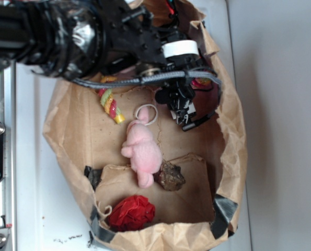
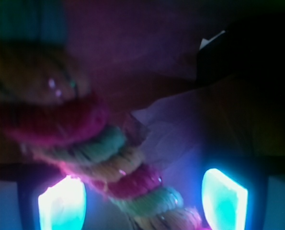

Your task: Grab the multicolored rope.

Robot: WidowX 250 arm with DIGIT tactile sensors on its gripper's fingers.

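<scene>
- Your multicolored rope (image 1: pixel 111 104) shows twisted red, yellow, light-green and pink strands.
- Your plush toy (image 1: pixel 141 149) is pale pink, its ring (image 1: pixel 146 114) white.
- Your crumpled ball (image 1: pixel 131 213) is red.
- Your paper bag (image 1: pixel 233 141) is plain brown.

The multicolored rope (image 1: pixel 111 105) looks like soft, fuzzy twisted cotton. It lies in a creased, matt brown paper bag (image 1: pixel 234 151) beside a fluffy pink plush toy (image 1: pixel 142 149) and a crinkled red ball (image 1: pixel 131 213). The black gripper (image 1: pixel 182 111) looks like hard plastic.

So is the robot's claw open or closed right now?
Open. In the wrist view the gripper has its two glowing fingers set wide apart, with the multicolored rope running between them, not squeezed yet.
</scene>
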